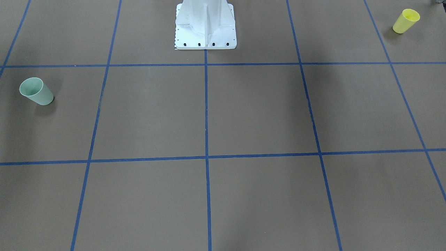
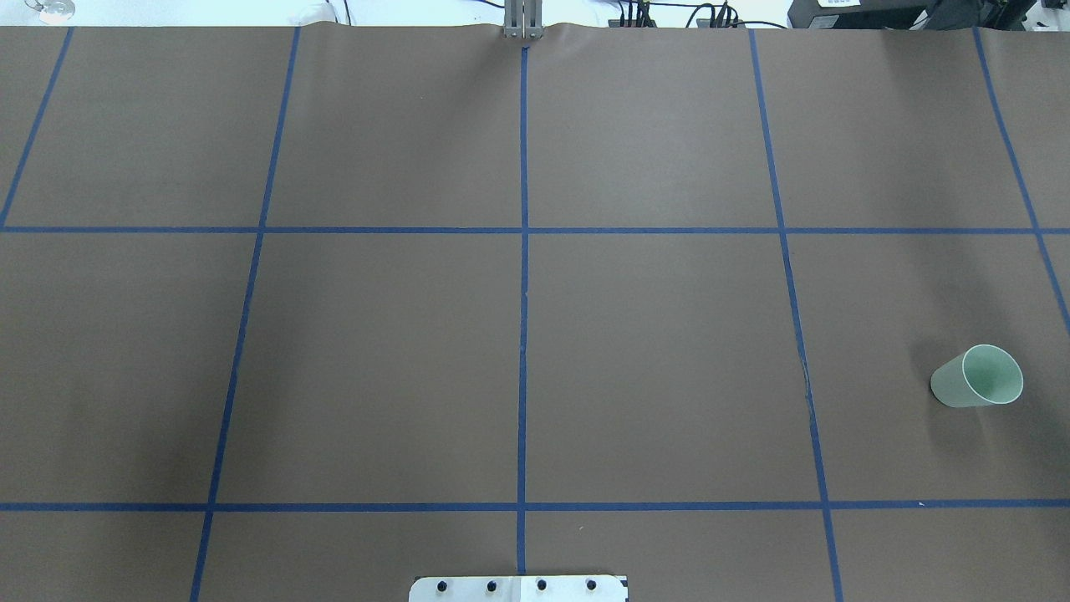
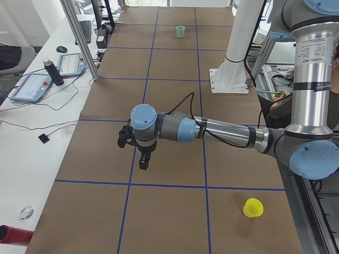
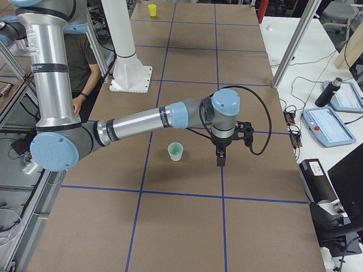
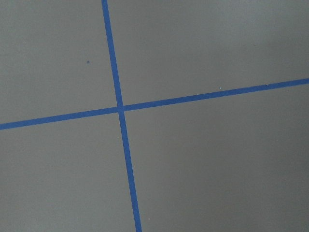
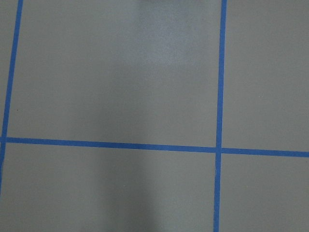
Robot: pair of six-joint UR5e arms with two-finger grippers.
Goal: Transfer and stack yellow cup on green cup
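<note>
yellow cup [image 1: 406,21]: small bright yellow tapered plastic tumbler, plain; stands rim up on its own at the far left end of the table, on the robot's side
green cup [image 2: 978,376]: small pale mint-green tapered plastic tumbler, same shape; stands rim up near the right end, with nothing in it
table [image 2: 376,351]: brown paper top with a grid of blue tape; the two cups are well apart, with nearly the whole length between them
left gripper [image 3: 143,164]: hangs over the middle squares pointing down, well clear of the yellow cup and holding nothing; seen only from the side, so I cannot tell whether the fingers are apart or together
right gripper [image 4: 220,161]: points down high above the table, well away from the green cup, nothing in it; fingers apart or together, cannot tell from here
progress: nothing done, yellow cup not yet picked up
left to do: by my guess all of it: reach and grasp the yellow cup, carry it across (maybe pass it to the other arm), lower it into the green cup, let go
writing: none on either cup; each arm's upright silver tube has a white sticker [image 3: 310,50], print too small to read
side bench: handheld control tablets [image 4: 329,126], screens too small to read
</note>
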